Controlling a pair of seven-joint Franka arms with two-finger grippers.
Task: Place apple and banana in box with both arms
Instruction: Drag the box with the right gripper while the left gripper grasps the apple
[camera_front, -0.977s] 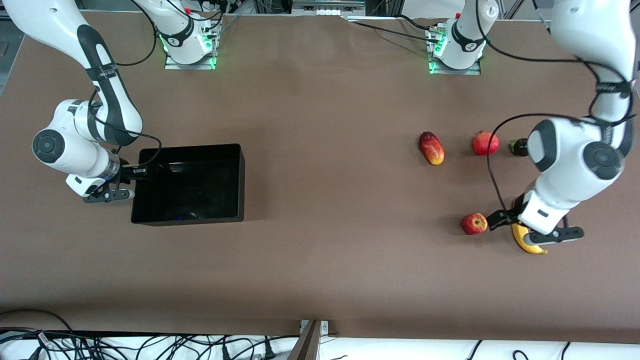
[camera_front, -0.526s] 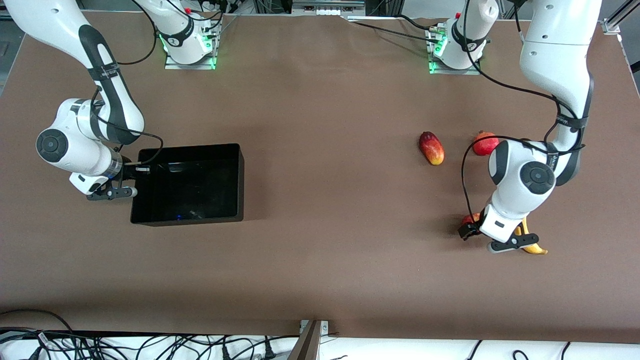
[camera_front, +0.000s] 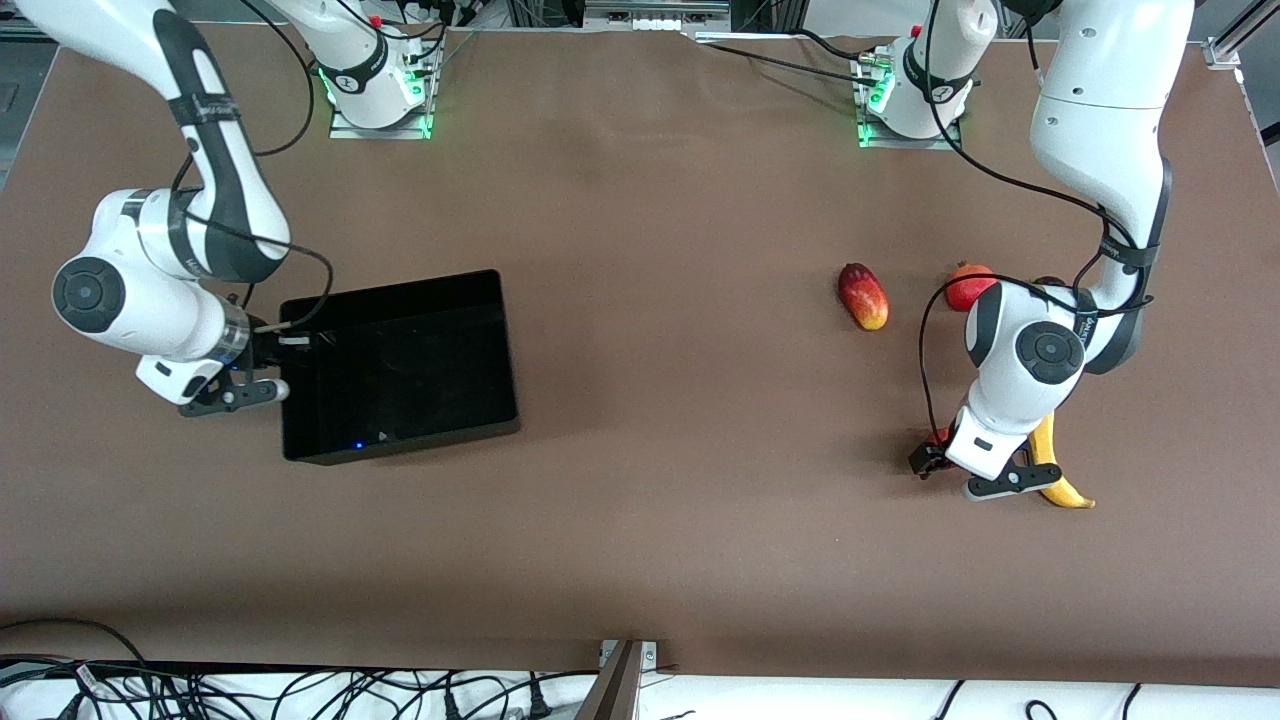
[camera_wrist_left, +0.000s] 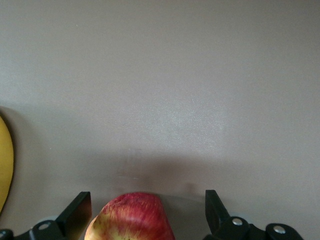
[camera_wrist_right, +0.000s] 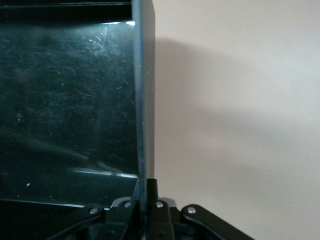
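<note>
Two wrist views add detail: right gripper (camera_wrist_right: 145, 200) clamps the black box (camera_wrist_right: 142, 100) wall at its end edge; spread left gripper (camera_wrist_left: 147, 212) straddles the red-yellow apple (camera_wrist_left: 131, 220) beside the banana (camera_front: 1055, 475).

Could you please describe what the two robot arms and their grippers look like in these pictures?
Both arms are glossy white, rounded segments with black round joint caps and black bands; the left arm and right arm each carry loose black cables. Their bases glow green. The left gripper and right gripper are black, with two flat fingers and small silver screws.
</note>
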